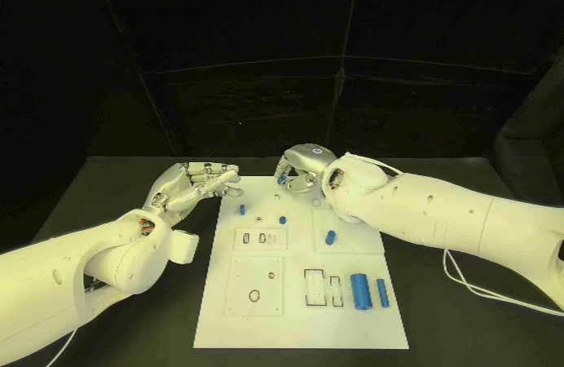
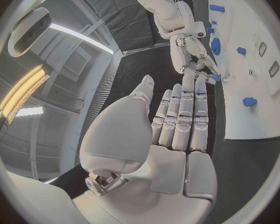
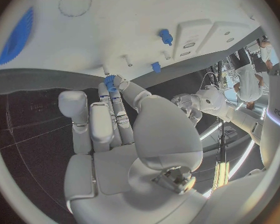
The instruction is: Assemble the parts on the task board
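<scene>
near edge of board: my task board point(image 1: 353, 318) lies white in the middle of the black table point(image 1: 470, 326); at its 5 o'clock corner a thick blue cylinder point(image 1: 359, 289) and a thin blue rod point(image 1: 383, 292) lie loose beside two empty slots

middle of board: one short blue piece point(image 1: 330, 237) lies loose toward 3 o'clock; recesses at the centre look unfilled

far part of board: two small blue pegs point(image 1: 242, 209) point(image 1: 284, 218) seem to stand in the plate around 11 o'clock (I cannot tell whether they are seated)

my left hand point(image 1: 194, 183): off the board's 10 o'clock corner, fingers straight and apart, holding nothing

my right hand point(image 1: 303, 170): at the board's far edge, 12 o'clock, fingertips pinched on a small blue part point(image 3: 109, 82)

progress: early, I judge; most parts lie unplaced and most holes are open

room: bare black table lies on both sides of the board; my hands are near each other at the far edge, so that is the tight spot
</scene>
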